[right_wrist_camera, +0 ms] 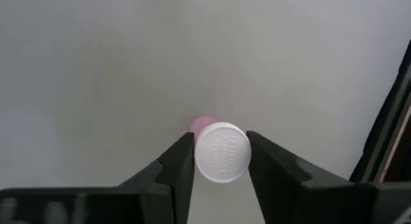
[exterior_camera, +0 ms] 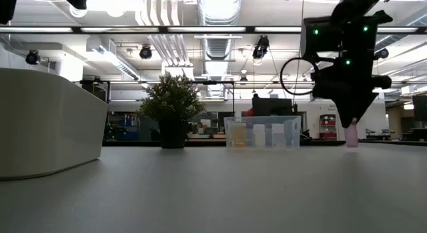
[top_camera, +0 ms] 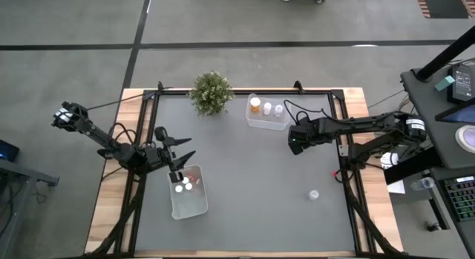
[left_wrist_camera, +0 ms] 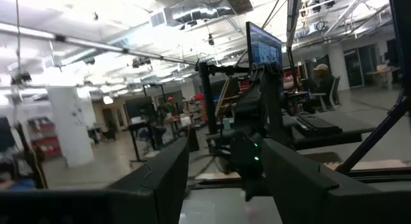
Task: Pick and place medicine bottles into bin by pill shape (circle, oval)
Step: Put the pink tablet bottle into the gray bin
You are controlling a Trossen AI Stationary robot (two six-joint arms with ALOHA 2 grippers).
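My right gripper [top_camera: 297, 142] stands over the middle right of the table, its fingers on either side of a pink medicine bottle with a white cap [right_wrist_camera: 222, 153]. The bottle also shows in the low view [exterior_camera: 351, 135]. My left gripper [top_camera: 177, 148] is open and empty above the far end of the near-left clear bin [top_camera: 178, 207], which holds a few bottles [top_camera: 184, 186]. The far clear bin [top_camera: 261, 122] holds an orange bottle [top_camera: 255, 105] and two white ones. One pale bottle [top_camera: 314, 194] stands alone at the near right. My right gripper pinches the white cap's rim [right_wrist_camera: 199, 156] between its two fingers, one on each side. The fingers come from above, pointing down. The bottle is upright below them. I cannot tell whether its base rests on the table or is just off it.
A green bushy plant [top_camera: 211, 92] stands at the far edge, left of the far bin. The table's middle and near part are bare grey surface. Wooden strips and cables run along both sides.
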